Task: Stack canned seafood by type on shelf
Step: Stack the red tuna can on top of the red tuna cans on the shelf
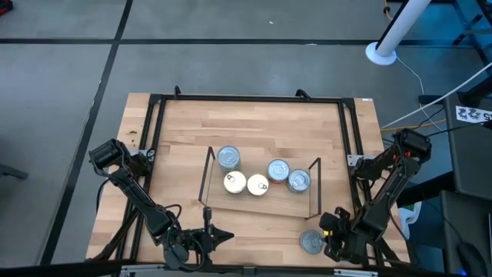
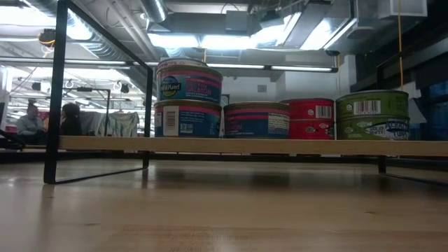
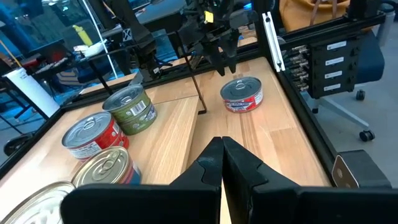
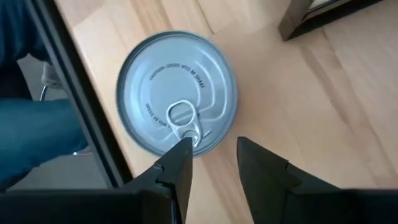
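Floor (image 1: 231,61): grey, with dark seam lines crossing the upper left of the high view. White post on a round base (image 1: 382,52): upper right of the high view, a pale cable trailing from it. Counter (image 1: 254,123): light wood, edged by a black frame. Ceiling ducts (image 2: 210,21) and bright strip lights (image 2: 231,42): top centre of the low view. Seated people (image 2: 49,120): far left of the low view. Dark drawer unit (image 3: 336,59): upper right of the left wrist view.
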Robot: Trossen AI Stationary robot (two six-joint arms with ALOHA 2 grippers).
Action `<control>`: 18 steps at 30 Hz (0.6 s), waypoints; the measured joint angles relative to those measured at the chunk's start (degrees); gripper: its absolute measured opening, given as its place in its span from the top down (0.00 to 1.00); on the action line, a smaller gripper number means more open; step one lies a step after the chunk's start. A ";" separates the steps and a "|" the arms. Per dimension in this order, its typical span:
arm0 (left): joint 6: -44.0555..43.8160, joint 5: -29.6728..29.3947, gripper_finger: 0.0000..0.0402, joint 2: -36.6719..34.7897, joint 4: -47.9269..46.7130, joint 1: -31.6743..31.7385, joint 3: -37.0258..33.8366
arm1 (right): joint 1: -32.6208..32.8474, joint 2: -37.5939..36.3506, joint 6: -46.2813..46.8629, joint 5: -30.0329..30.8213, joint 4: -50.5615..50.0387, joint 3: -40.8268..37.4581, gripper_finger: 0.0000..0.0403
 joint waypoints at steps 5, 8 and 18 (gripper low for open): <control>0.00 0.00 1.00 0.00 -0.02 0.00 0.00 | 0.00 1.20 3.04 0.47 -0.03 0.00 0.69; 0.02 0.00 1.00 0.00 -0.04 0.00 0.00 | 0.00 2.24 3.06 0.44 -0.24 0.00 0.69; 0.02 -0.02 1.00 0.00 -0.04 0.00 0.00 | 0.00 3.68 3.15 0.51 -0.21 0.00 0.69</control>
